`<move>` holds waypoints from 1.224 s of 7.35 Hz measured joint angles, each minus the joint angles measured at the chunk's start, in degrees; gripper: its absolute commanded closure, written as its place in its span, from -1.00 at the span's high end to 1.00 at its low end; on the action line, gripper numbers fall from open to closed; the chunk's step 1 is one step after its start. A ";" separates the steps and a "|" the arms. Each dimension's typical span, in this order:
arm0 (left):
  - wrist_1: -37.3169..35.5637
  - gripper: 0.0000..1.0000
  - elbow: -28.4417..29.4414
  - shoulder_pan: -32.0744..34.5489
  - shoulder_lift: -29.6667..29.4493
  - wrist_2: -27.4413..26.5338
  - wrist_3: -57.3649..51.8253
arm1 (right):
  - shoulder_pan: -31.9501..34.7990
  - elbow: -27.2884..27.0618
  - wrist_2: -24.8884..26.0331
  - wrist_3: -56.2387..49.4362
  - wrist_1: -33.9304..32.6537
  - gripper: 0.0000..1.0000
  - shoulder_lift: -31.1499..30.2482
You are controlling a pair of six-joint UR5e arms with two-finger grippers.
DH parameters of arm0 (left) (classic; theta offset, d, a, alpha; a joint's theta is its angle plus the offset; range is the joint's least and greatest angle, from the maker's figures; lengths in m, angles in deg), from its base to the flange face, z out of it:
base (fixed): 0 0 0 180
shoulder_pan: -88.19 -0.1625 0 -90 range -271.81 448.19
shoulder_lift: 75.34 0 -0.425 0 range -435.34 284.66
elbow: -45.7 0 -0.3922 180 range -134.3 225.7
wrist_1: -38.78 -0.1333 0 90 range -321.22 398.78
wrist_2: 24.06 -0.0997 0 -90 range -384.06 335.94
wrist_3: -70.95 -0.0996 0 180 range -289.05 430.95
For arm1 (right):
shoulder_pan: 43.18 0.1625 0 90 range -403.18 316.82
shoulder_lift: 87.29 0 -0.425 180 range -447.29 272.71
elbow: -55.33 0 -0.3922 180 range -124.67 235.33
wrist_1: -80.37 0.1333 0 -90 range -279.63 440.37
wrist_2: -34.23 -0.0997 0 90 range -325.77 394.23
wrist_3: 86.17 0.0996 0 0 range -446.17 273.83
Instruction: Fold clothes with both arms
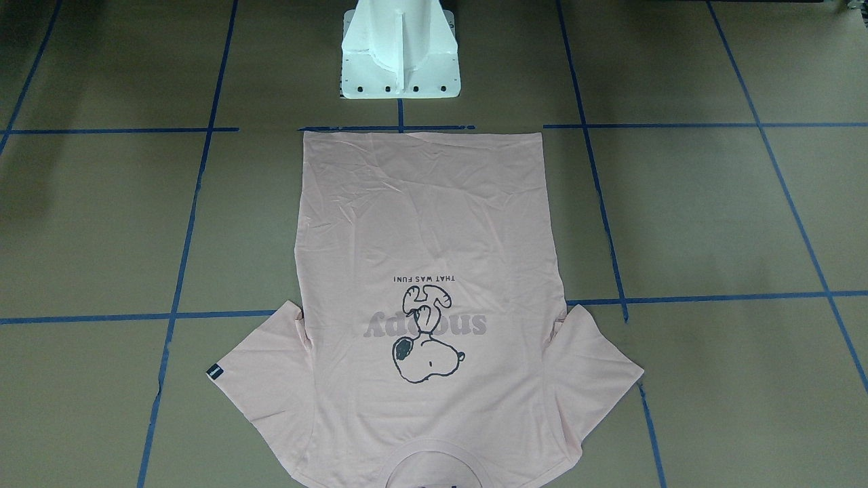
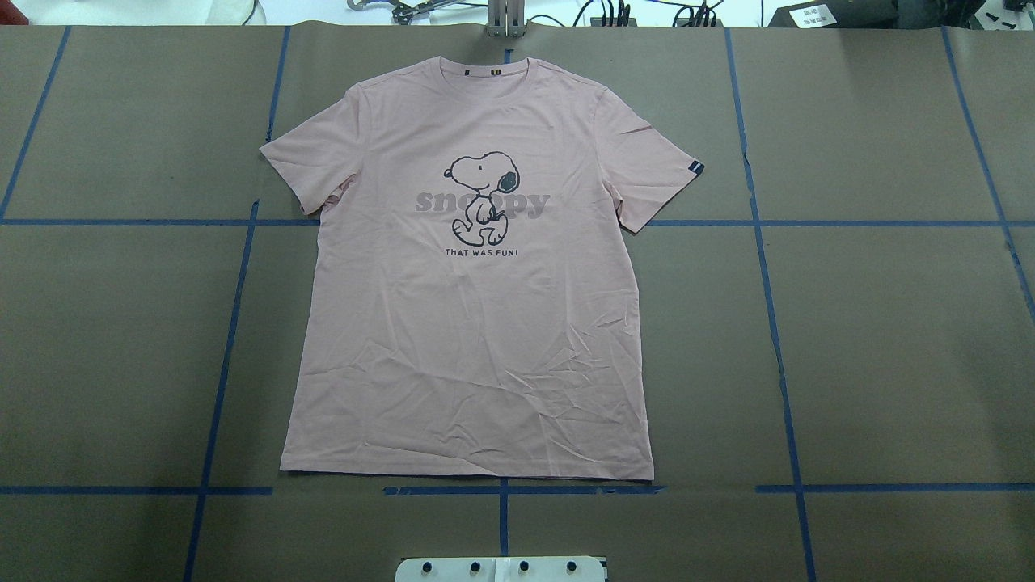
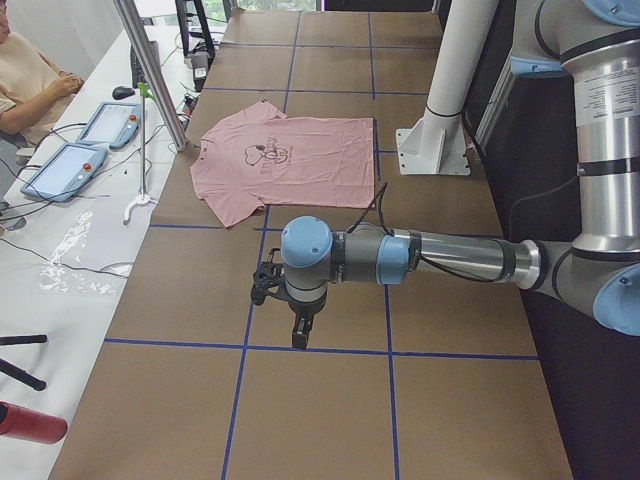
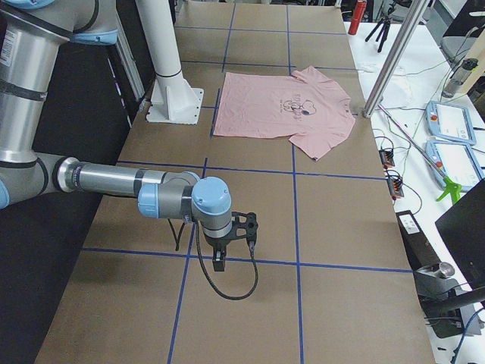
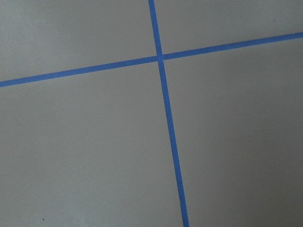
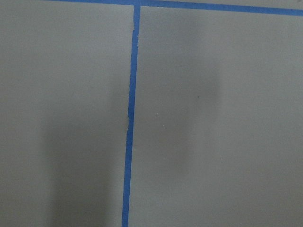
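Observation:
The pale pink T-shirt (image 2: 477, 323) lies flat and face up on the brown table, sleeves spread, with the dog print (image 2: 483, 198) and a black sleeve tag (image 2: 697, 168). It also shows in the front-facing view (image 1: 427, 224) and in both side views (image 3: 300, 160) (image 4: 280, 106). My left gripper (image 3: 300, 335) hangs over bare table well away from the shirt, pointing down. The right gripper (image 4: 220, 262) hangs likewise at the opposite end. Both show only in side views, so I cannot tell whether they are open or shut. The wrist views show only table and blue tape.
Blue tape lines (image 2: 768, 267) grid the table. The white pedestal base (image 1: 400, 61) stands just beyond the shirt's hem. A metal post (image 3: 150, 70) rises near the collar. A seated person (image 3: 25, 80) and control tablets (image 3: 60, 170) are at the far side bench.

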 measured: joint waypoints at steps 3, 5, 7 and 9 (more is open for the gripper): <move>0.67 1.00 0.01 0.02 0.07 0.14 -0.46 | 0.00 -0.32 -0.06 -0.06 0.51 1.00 0.11; 2.44 1.00 -1.19 -0.06 -0.04 0.06 -0.37 | -0.06 -0.35 -0.19 0.35 3.53 1.00 0.53; 7.01 1.00 -1.35 -0.13 -0.80 -0.07 -0.14 | -0.12 -0.08 -0.25 0.74 9.15 1.00 3.28; 17.06 1.00 -0.43 -0.21 -4.74 -0.07 -0.13 | -0.21 0.90 -0.71 0.81 12.02 1.00 6.97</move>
